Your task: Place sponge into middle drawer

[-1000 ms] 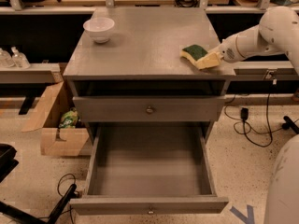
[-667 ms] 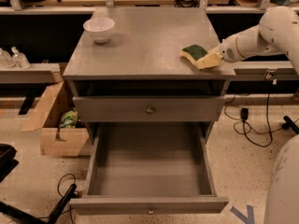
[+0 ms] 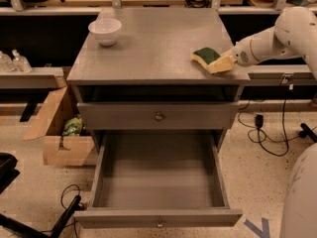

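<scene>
Item one, the counter [image 3: 148,48]: a grey cabinet top, and everything loose that you had to deal with sat on it. Item two, the middle drawer [image 3: 158,182]: pulled fully out toward the camera, its plain tray open to the air, nothing seen in it, knob on the front panel. Item three, the upper drawer [image 3: 158,116]: partly open, directly under the counter edge and above the open tray. Item four, the white arm [image 3: 270,38]: it reached in from the picture's right, low over the counter's right edge. Item five, a white bowl [image 3: 105,31]: at the far left corner of the counter, well apart from the work. Item six, the gripper [image 3: 227,63]: at the arm's tip, touching the right end of the sponge; you could not tell whether it was clamped on the sponge or merely against it. Item seven, the sponge [image 3: 205,56]: near the counter's right front edge, green face up, yellow foam showing below, its long axis roughly in line with the arm's reach. Note for your next move: the sponge lay at the gripper's tip, on the side away from the arm, while the open tray lay below it, nearer the camera and further left, so the carry would likely have gone out past the counter's front edge, then down.
</scene>
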`<control>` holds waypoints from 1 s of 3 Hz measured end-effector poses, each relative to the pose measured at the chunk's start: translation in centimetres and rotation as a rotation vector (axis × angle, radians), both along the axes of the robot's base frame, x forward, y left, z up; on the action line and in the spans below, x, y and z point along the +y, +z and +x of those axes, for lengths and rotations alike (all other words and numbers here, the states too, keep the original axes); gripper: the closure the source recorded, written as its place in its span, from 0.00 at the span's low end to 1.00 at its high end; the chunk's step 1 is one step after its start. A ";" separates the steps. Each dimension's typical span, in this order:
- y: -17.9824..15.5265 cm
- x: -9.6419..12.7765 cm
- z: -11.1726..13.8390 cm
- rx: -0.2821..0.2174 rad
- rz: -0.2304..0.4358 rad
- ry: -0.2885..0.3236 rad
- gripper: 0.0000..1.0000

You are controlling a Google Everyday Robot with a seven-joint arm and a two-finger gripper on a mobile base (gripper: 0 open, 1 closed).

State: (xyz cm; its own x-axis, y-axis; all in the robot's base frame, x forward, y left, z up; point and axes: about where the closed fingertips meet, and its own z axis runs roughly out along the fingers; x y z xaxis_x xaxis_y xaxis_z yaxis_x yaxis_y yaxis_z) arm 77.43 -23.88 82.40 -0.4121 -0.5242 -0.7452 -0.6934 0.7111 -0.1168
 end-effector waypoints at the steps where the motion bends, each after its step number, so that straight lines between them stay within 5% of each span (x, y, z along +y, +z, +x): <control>1: 0.0 0.0 0.0 0.000 0.000 0.000 1.00; 3: 0.0 0.0 0.0 0.000 0.000 0.000 1.00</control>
